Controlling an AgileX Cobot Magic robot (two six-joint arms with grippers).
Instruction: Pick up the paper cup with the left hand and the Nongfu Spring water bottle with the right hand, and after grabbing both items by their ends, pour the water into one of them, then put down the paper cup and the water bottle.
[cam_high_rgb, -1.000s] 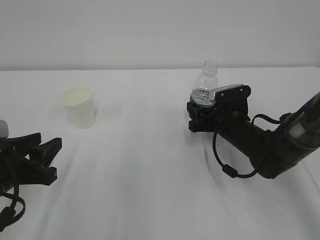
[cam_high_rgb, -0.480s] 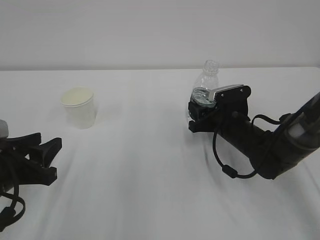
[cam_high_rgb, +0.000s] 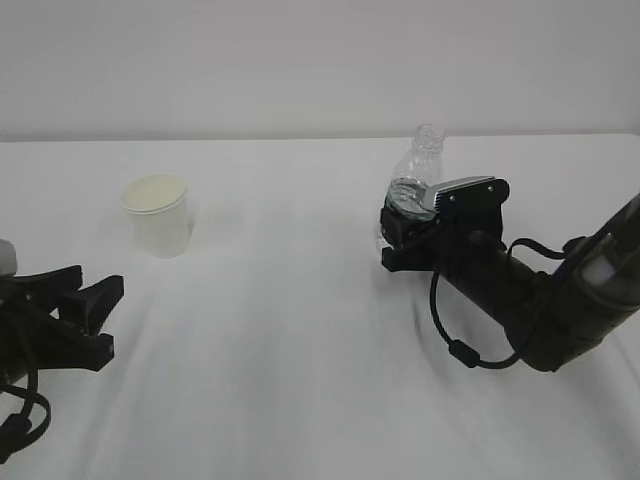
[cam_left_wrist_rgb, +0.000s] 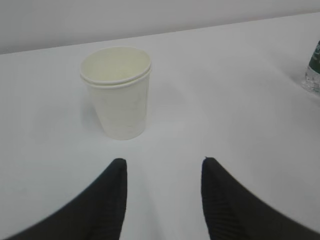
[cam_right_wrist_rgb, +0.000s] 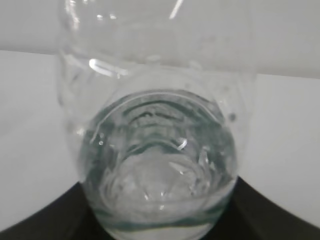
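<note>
Bottle (cam_high_rgb: 420, 172) sits on the right side of the table (cam_high_rgb: 300, 360), toward the far edge, and the right gripper (cam_high_rgb: 403, 232) is clamped around its lower body. It's clear plastic with no cap on the neck, and it leans a bit to the right instead of standing straight. From the outside camera only the shoulder and neck poke up above the gripper; the label part is hidden behind the black fingers and the silver-grey plate. The right wrist camera is jammed right up against the bottle (cam_right_wrist_rgb: 160, 165), with water (cam_right_wrist_rgb: 160, 195) pooled in the lower part and greenish reflections in it, and the dark fingers hugging it at both lower corners of the frame. Can't tell whether the base is touching the table or not.

Cup (cam_high_rgb: 158, 215) stands upright on the left side, well apart from the bottle, nothing touching it. Cream-white, rolled rim, looks empty from the left wrist camera, where the cup (cam_left_wrist_rgb: 117, 90) sits just beyond the fingertips.

Left gripper (cam_high_rgb: 95, 315) is at the near left edge, low over the table, fingers (cam_left_wrist_rgb: 107, 200) spread apart with only bare table between them, pointing at the cup but short of it.

Right arm (cam_high_rgb: 540, 300) comes in from the right with a black cable (cam_high_rgb: 455, 340) looping under it.
</note>
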